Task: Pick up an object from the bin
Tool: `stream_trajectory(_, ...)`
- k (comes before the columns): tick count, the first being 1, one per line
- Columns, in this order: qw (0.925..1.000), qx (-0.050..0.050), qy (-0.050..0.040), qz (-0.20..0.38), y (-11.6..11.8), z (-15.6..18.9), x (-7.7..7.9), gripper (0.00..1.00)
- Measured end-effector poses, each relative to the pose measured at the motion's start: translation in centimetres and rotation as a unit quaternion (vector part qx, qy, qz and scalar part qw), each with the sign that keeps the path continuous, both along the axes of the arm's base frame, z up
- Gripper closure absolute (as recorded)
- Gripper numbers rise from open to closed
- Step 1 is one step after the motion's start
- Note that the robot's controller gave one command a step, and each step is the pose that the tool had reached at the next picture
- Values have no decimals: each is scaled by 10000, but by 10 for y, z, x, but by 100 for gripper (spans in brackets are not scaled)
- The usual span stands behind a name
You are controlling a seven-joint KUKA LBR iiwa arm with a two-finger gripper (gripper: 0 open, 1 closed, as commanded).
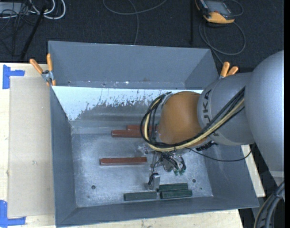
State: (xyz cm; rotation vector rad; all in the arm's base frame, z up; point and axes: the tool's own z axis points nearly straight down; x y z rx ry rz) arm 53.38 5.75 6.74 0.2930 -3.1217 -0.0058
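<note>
Gripper (154,178) low, just beside green bars (173,191) at bin (130,70) front; brown stick (122,161) nearby. Spread or pressed together: cannot tell. Suggest: centre over one bar, straddle short axis, descend straight.

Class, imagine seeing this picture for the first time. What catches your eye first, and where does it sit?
The big grey arm with its orange cover reaches in from the right, its gripper down inside the grey bin. Left of it lie an upper brown bar and a lower brown bar. Just below the gripper, by the near wall, lie a thin dark green bar and a thicker dark green bar.
</note>
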Motion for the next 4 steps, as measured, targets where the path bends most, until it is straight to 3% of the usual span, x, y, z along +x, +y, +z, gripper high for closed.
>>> stream_trajectory(1, 9987, 2, -57, 516, 57, 3, 58, 0)
stream_trajectory(2, 9987, -11, -39, 509, 54, 2, 57, 100)
stream_trajectory(3, 9987, -11, -39, 510, 55, 2, 57, 0)
stream_trajectory(4, 9987, -11, -39, 514, 54, 2, 57, 100)
